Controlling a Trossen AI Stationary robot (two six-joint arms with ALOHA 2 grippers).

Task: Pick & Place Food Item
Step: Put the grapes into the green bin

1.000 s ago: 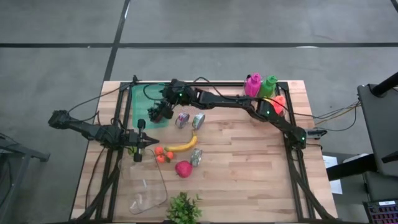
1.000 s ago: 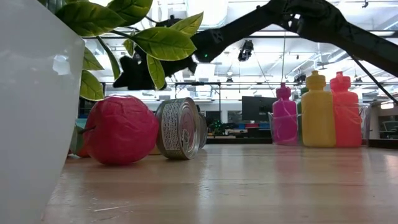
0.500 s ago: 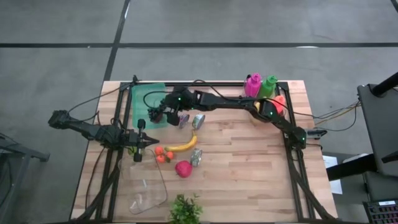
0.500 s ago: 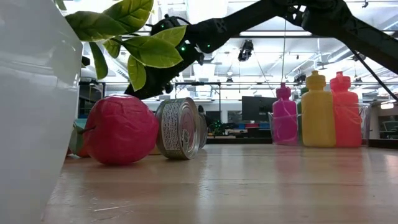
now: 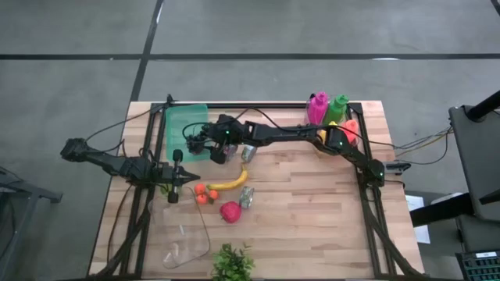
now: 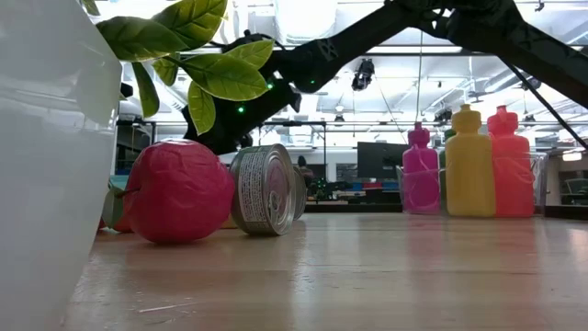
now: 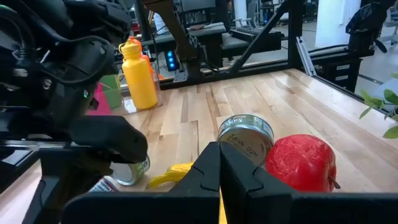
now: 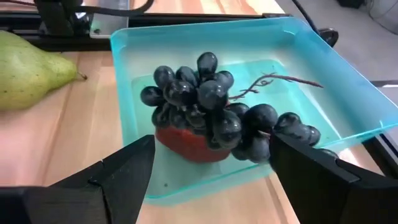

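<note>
Right gripper (image 8: pixel 208 171): its fingers are standing wide apart and holding nothing, hovering just in front of the teal tray
Right gripper, from above (image 5: pixel 197 143): it is hanging at the near edge of the tray, with the right arm (image 5: pixel 297 134) reaching across the table from the right side
Grapes (image 8: pixel 214 115): a dark bunch is lying inside the teal tray (image 8: pixel 311 68), on top of a red food item (image 8: pixel 186 143)
Pear (image 8: pixel 31 62): it is lying on the wood just beside the tray
Left gripper (image 5: pixel 178 179): its fingers are pressed together and gripping nothing, waiting at the left side of the table near the small oranges (image 5: pixel 205 193)
Banana (image 5: pixel 230 182): it is lying near the middle of the table
Red apple (image 6: pixel 175 191): it is sitting just beside a tin can (image 6: pixel 268 188) that is lying on its side
Bottles (image 6: pixel 469 161): pink, yellow and red ones are standing upright at the far edge
</note>
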